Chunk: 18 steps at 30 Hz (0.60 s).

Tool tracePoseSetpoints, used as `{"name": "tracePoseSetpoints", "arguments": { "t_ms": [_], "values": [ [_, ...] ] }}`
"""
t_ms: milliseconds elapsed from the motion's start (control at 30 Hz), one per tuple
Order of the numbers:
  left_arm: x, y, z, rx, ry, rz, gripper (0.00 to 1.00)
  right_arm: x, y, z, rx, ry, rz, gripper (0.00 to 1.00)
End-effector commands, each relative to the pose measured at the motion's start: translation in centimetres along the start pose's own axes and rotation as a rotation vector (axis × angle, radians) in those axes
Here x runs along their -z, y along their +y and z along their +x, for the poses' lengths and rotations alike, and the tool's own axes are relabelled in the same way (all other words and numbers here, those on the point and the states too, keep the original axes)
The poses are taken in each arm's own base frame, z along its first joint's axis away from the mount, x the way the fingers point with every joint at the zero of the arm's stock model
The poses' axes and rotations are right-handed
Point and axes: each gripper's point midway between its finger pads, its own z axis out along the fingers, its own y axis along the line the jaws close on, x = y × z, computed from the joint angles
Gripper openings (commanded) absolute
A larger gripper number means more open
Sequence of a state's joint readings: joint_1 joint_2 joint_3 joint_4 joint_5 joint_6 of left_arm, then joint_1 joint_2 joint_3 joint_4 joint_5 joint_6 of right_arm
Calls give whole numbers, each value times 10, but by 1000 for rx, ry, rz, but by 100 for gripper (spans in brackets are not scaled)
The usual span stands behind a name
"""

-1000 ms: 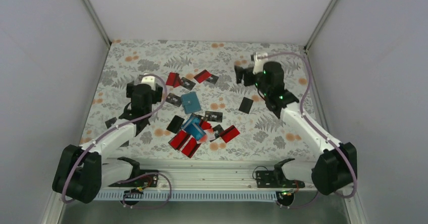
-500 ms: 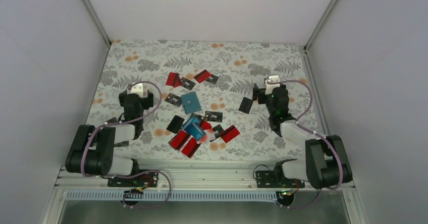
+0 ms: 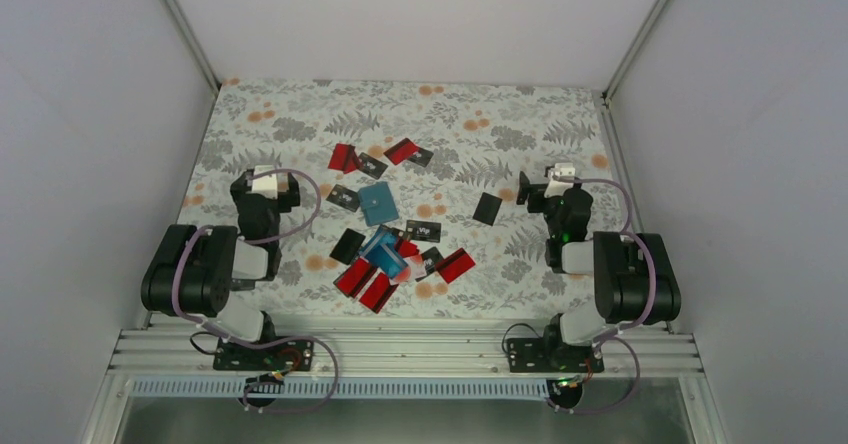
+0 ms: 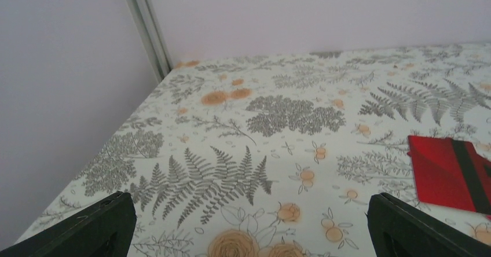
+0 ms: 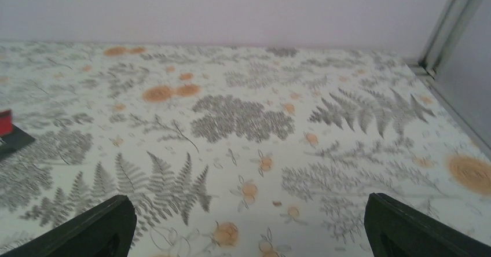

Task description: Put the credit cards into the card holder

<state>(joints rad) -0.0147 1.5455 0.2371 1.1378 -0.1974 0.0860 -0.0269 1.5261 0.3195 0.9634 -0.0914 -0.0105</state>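
Pincers both spread, empty: L pincer [image 3: 264,178], R pincer [image 3: 556,177]; credit cards [image 3: 372,284] scattered ard card holder [image 3: 378,203].

The worktop [image 3: 300,114] has a pale cover with a printed pattern. The pattern shows grey fern leaves [image 4: 202,179] and small orange flowers [image 4: 215,97], and it runs all the way to the edges. Plain pale walls stand on three sides: a back wall [image 3: 400,14], a left wall [image 3: 80,114] and a right wall [image 3: 740,114]. A thin silver metal post [image 3: 182,26] runs up the back left corner. Another post [image 3: 647,26] runs up the back right corner. A long silver metal rail [image 3: 400,349] with grooves lies along the near edge of the worktop.
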Motion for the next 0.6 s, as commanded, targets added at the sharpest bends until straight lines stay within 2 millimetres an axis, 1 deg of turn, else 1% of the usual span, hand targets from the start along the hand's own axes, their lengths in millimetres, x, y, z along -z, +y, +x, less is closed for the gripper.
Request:
{"name": "tracePoseSetpoints", "arguments": {
  "t_ms": [0, 567],
  "values": [
    [1, 0, -26, 36, -107, 12, 100, 4, 7, -34, 10, -139, -49, 100],
    [1, 0, -27, 35, -109, 13, 100, 2, 8, -33, 7, -135, -58, 100]
  ]
}}
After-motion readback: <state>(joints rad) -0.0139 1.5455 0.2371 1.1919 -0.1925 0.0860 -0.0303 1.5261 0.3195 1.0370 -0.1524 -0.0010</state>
